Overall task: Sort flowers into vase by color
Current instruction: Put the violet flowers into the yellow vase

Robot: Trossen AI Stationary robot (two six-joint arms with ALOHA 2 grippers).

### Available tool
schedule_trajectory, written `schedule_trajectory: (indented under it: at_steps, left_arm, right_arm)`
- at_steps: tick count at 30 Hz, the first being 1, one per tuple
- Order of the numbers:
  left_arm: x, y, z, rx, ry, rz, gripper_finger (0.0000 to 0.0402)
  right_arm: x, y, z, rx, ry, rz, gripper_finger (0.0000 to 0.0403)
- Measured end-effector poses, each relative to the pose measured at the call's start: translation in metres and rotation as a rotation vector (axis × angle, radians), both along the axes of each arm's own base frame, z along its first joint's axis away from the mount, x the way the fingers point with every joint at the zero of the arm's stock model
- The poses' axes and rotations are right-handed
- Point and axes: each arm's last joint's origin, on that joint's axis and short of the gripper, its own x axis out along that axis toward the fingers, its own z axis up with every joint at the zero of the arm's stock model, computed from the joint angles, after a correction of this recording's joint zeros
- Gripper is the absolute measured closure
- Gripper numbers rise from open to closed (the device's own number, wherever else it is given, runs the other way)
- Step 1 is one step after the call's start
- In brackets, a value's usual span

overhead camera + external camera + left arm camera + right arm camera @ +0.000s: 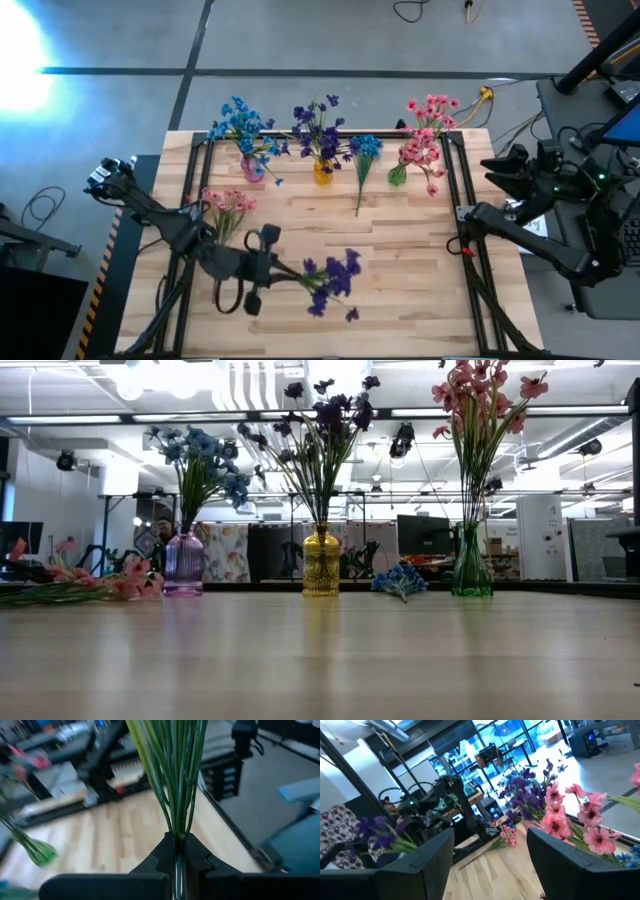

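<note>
Left gripper (283, 268) is clamped tight on the purple sprig (333, 281) stems over the table's near-middle, blossoms cut off in its wrist view. Right gripper (490, 865), parked at the table's right edge, is about half open. The low view doesn't catch the held sprig.

This is a robotics lab or workshop in an open industrial hall. A wooden table (400, 260) with a black metal frame stands on a grey concrete floor (300, 40) marked with dark tape lines, with loose cables (500, 125) beside it. Past the table, the low view shows strip ceiling lights (560, 412), exposed ducts, other framed workstations, a dark monitor (422, 535), and what may be a person (163, 532) seated far off.
</note>
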Motion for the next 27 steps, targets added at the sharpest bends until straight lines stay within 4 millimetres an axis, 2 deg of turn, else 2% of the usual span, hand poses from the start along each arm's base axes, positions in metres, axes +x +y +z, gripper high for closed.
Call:
schedule_trajectory:
  at_steps: [7, 19, 27]
  left_arm:
    - [0.011, 0.027, -0.017, -0.053, -0.124, -0.016, 0.0401]
    - [0.018, 0.038, -0.028, -0.038, -0.288, 0.000, 0.0401]
    - [0.022, 0.047, -0.028, -0.032, -0.287, 0.035, 0.0401]
  right_arm:
    - [0.005, -0.005, -0.004, -0.002, -0.002, 0.003, 0.0161]
    - [0.021, -0.015, -0.015, -0.175, -0.045, 0.141, 0.0161]
    - [0.019, -0.011, 0.013, -0.354, -0.290, 0.210, 0.0161]
